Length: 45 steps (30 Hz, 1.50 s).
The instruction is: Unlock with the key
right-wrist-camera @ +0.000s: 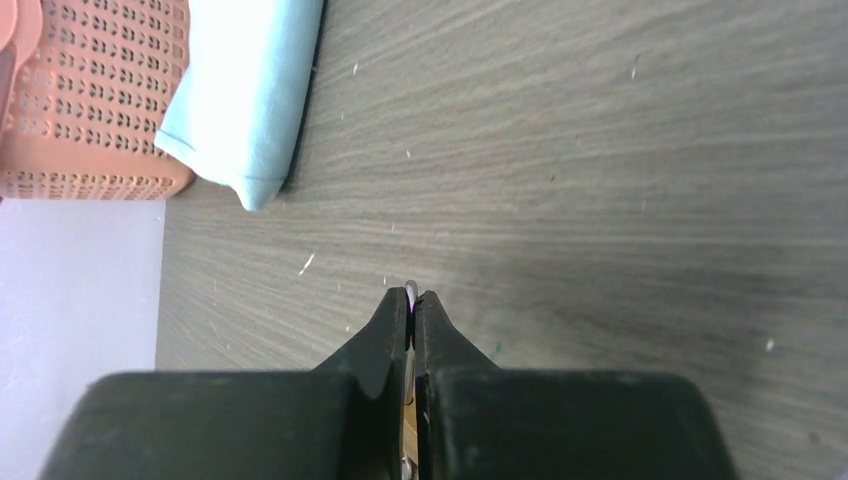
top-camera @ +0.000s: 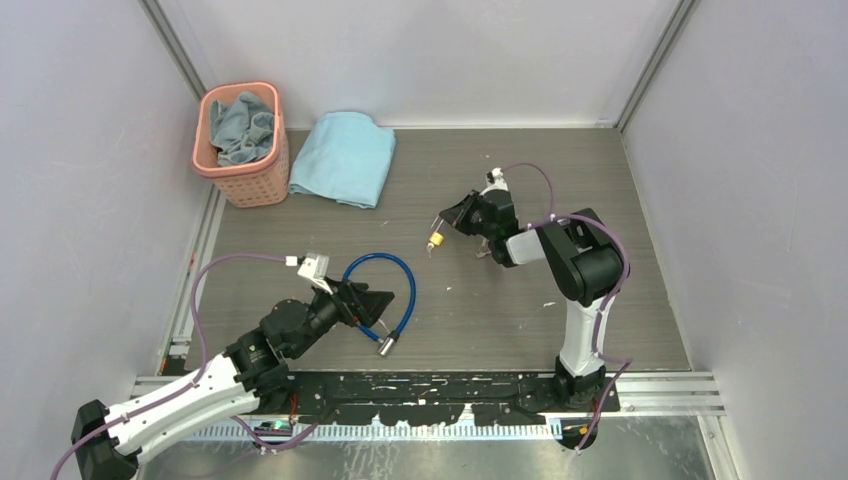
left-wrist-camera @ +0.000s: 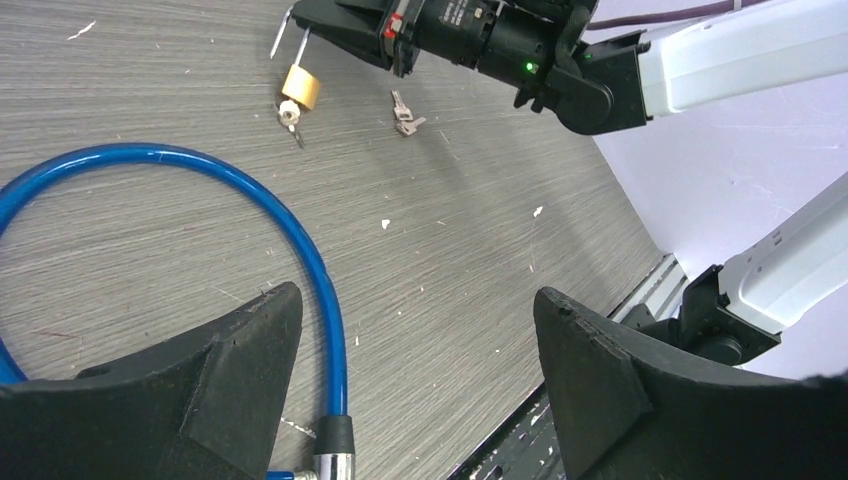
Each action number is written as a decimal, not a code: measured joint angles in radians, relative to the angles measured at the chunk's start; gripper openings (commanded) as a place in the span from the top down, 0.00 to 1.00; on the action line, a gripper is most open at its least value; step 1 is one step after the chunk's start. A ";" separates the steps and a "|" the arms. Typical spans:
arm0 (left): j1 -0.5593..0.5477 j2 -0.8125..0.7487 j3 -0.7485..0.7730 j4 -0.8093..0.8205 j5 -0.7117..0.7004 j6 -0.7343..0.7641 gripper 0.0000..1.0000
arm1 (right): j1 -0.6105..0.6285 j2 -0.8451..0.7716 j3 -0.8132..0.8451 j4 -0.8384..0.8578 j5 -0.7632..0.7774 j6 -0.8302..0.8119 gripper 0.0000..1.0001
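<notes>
My right gripper (top-camera: pixel 445 222) is shut on the silver shackle of the small brass padlock (top-camera: pixel 437 239), which hangs just above the table. In the right wrist view the shackle and a strip of brass show between the closed fingertips of that gripper (right-wrist-camera: pixel 412 297). From the left wrist view, the padlock (left-wrist-camera: pixel 301 88) has a small silvery piece at its underside. A tiny silvery key (left-wrist-camera: pixel 403 113) lies on the table beside it, to the right. My left gripper (left-wrist-camera: pixel 418 312) is open over the blue cable (left-wrist-camera: pixel 200 165), with nothing between its fingers; from above it (top-camera: pixel 385 303) sits inside the cable's loop.
The cable's silver metal end (top-camera: pixel 388 345) lies near the front rail. An orange basket (top-camera: pixel 246 180) with cloth in it stands at the back left, and a folded light-blue towel (top-camera: pixel 345 155) lies beside it. Walls close in on three sides.
</notes>
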 measured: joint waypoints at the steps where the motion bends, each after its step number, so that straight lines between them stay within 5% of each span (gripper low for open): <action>1: 0.000 0.000 0.000 -0.002 0.000 0.000 0.15 | -0.008 0.007 0.011 -0.001 -0.005 0.000 0.99; 13: 0.000 0.010 0.000 -0.020 -0.001 0.003 0.16 | -0.048 0.043 0.069 -0.008 -0.037 -0.001 0.96; 15: 0.000 0.013 0.000 -0.021 0.000 0.003 0.17 | -0.052 0.043 0.070 -0.008 -0.042 -0.001 0.79; 17: 0.000 0.014 0.000 -0.021 -0.001 0.003 0.17 | -0.054 0.043 0.070 -0.009 -0.047 -0.003 0.47; 20: 0.000 0.016 0.000 -0.021 0.000 0.003 0.16 | -0.061 0.042 0.075 -0.024 -0.048 -0.005 0.26; 32: 0.000 0.064 0.047 -0.132 -0.040 0.014 0.11 | -0.074 -0.163 0.153 -0.389 0.164 -0.120 0.16; 45: 0.000 0.263 0.218 -0.372 -0.079 0.009 0.21 | 0.125 -0.439 0.136 -0.846 0.528 -0.216 0.15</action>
